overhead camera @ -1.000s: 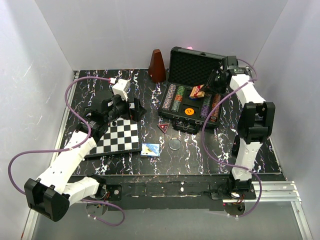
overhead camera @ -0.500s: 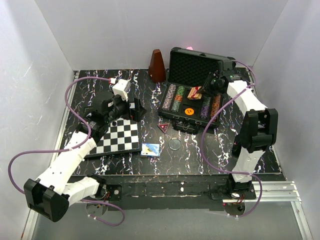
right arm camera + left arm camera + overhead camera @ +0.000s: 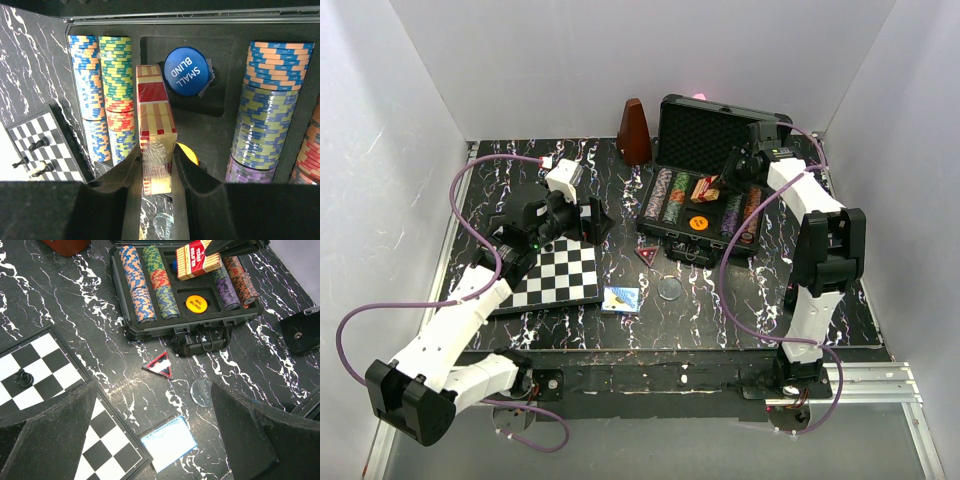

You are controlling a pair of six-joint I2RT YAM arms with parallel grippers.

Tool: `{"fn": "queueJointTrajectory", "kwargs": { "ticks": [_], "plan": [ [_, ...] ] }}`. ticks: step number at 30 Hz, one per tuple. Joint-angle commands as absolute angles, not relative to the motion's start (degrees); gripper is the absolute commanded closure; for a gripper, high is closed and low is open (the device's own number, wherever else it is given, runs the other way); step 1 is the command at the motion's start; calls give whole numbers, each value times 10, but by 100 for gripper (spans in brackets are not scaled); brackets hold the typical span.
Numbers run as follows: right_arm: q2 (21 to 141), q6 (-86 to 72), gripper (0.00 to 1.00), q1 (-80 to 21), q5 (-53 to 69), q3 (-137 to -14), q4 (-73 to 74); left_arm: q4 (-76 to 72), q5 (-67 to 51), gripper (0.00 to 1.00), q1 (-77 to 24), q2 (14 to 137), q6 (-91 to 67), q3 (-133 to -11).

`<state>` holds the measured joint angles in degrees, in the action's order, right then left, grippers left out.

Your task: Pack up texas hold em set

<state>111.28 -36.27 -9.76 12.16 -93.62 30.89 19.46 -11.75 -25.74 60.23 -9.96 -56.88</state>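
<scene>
The black case stands open at the back right, with rows of striped chips and an orange big-blind button inside. My right gripper is shut on a red striped card box and holds it over the case's middle compartments. In the right wrist view the box sits between the fingers, beside the blue small-blind button. My left gripper is open and empty above the table. A blue card box and a clear round button lie on the table.
A chessboard with a few pieces lies front left, under my left arm. A brown metronome stands left of the case lid. A red triangle piece lies left of the case handle. White walls enclose the table.
My right gripper has carried the red card box a little to the left over the case. The left arm has barely moved.
</scene>
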Motion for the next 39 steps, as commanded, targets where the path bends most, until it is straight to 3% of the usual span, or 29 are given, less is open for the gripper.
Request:
{"fn": "queueJointTrajectory", "kwargs": {
  "ticks": [1, 39],
  "plan": [
    [1129, -357, 99, -101, 106, -976, 305, 193, -108, 2, -261, 588, -90, -584],
    [1104, -372, 99, -72, 172, -1003, 291, 189, -117, 2, -262, 593, -92, -580]
  ]
}}
